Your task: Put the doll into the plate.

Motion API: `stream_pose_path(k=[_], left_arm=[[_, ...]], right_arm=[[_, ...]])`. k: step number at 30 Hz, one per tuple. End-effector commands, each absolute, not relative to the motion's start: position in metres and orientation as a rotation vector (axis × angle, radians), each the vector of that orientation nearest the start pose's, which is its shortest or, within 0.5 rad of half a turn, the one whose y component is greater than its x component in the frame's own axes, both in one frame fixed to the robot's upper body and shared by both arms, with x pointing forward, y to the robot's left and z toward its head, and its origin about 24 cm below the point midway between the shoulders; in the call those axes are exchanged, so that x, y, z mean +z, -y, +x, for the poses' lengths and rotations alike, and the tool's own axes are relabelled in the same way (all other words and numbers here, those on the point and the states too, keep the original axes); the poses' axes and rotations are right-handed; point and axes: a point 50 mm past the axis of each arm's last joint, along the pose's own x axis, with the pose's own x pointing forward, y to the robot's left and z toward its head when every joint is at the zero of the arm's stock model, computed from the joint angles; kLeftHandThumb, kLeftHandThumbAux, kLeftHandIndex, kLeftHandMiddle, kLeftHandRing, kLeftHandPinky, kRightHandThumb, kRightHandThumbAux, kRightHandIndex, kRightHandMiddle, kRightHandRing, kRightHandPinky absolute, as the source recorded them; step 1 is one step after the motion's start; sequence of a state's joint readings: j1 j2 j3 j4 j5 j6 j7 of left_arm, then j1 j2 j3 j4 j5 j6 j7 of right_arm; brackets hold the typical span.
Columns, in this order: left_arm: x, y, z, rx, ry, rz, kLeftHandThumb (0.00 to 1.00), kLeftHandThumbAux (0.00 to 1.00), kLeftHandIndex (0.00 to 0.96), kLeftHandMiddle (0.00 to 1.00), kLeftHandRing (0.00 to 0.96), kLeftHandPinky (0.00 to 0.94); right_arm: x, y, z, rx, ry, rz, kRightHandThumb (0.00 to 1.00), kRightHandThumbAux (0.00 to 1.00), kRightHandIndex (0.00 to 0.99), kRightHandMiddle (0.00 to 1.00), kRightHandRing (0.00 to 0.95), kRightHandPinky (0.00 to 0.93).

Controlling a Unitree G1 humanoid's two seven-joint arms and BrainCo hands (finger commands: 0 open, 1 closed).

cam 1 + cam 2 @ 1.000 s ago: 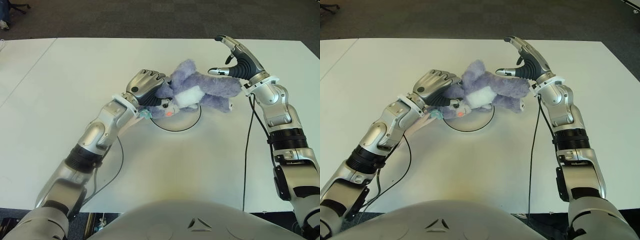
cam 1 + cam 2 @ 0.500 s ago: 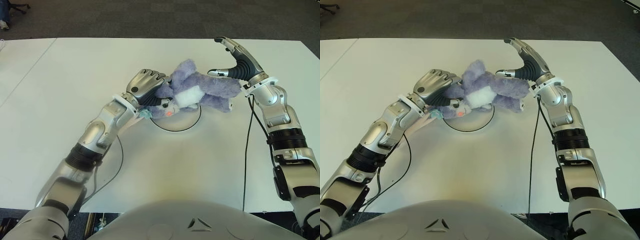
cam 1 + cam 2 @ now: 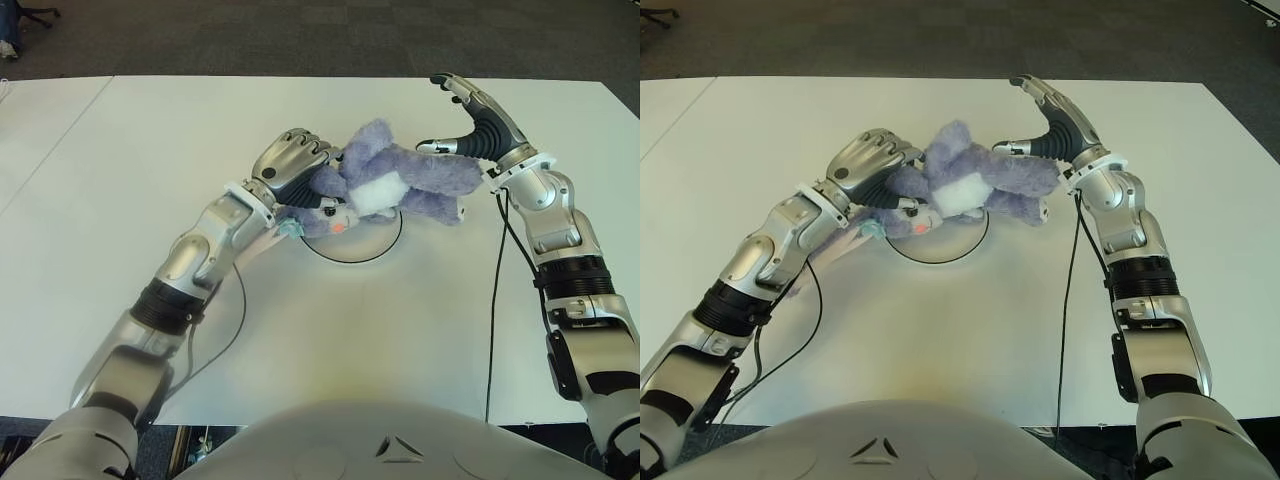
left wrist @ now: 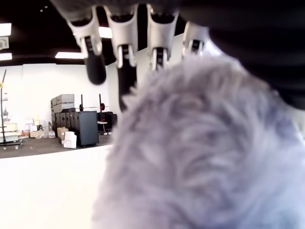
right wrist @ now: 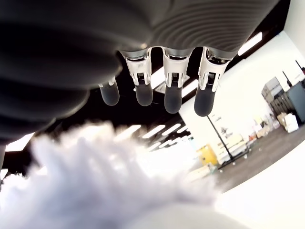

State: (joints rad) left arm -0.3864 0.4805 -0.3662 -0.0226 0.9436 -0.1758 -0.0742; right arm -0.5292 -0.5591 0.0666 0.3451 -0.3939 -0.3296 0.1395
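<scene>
The eye views are bright and evenly lit from overhead; the white rectangular table (image 3: 150, 150) shows only soft, faint shadows, with mild glare toward its near edge; both wrist views are blurred up close, the fluffy lavender plush doll (image 4: 205, 157) out of focus; ceiling light panels (image 4: 76, 55) glare against dark ceiling.

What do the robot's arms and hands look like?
Both arms are shiny silver metal with black ribbed bands at the joints. The left hand has silver plates over its knuckles. The right hand has a dark grey palm and silver fingers with black tips. A thin black cable hangs beside each arm.
</scene>
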Motion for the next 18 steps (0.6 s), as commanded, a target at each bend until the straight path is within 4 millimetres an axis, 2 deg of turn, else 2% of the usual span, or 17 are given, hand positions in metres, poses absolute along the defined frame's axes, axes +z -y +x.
stream_pose_path(k=[1,2,8,12,13,14,18], left_arm=[[0.125,-0.121,0.303,-0.384,0.542,1.48,0.019,0.474,0.026,0.408,0.372,0.248],[0.126,-0.122,0.305,-0.38,0.54,1.476,0.004,0.482,0.027,0.438,0.406,0.285],[0.137,-0.131,0.317,-0.344,0.541,1.465,0.0,0.48,0.03,0.461,0.429,0.302],[0.176,-0.145,0.331,-0.247,0.574,1.46,0.0,0.478,0.046,0.474,0.45,0.346],[0.189,-0.15,0.334,-0.201,0.59,1.461,0.0,0.479,0.047,0.473,0.45,0.349],[0.198,-0.153,0.336,-0.169,0.601,1.461,0.0,0.48,0.059,0.449,0.441,0.391],[0.21,-0.162,0.338,-0.084,0.631,1.459,0.0,0.465,0.067,0.354,0.388,0.434]], right_arm=[[0.164,0.211,0.342,0.205,0.37,-0.973,0.01,0.431,0.0,0.048,0.068,0.089],[0.164,0.213,0.343,0.203,0.365,-0.97,0.007,0.433,0.0,0.059,0.074,0.088],[0.168,0.218,0.346,0.19,0.352,-0.969,0.004,0.44,0.0,0.07,0.08,0.092],[0.179,0.226,0.35,0.153,0.354,-0.983,0.0,0.451,0.0,0.08,0.084,0.084],[0.188,0.231,0.353,0.134,0.36,-0.984,0.0,0.451,0.0,0.08,0.083,0.083],[0.195,0.235,0.354,0.12,0.364,-0.985,0.0,0.438,0.0,0.072,0.068,0.058],[0.213,0.243,0.357,0.092,0.38,-0.968,0.0,0.432,0.0,0.056,0.051,0.044]])
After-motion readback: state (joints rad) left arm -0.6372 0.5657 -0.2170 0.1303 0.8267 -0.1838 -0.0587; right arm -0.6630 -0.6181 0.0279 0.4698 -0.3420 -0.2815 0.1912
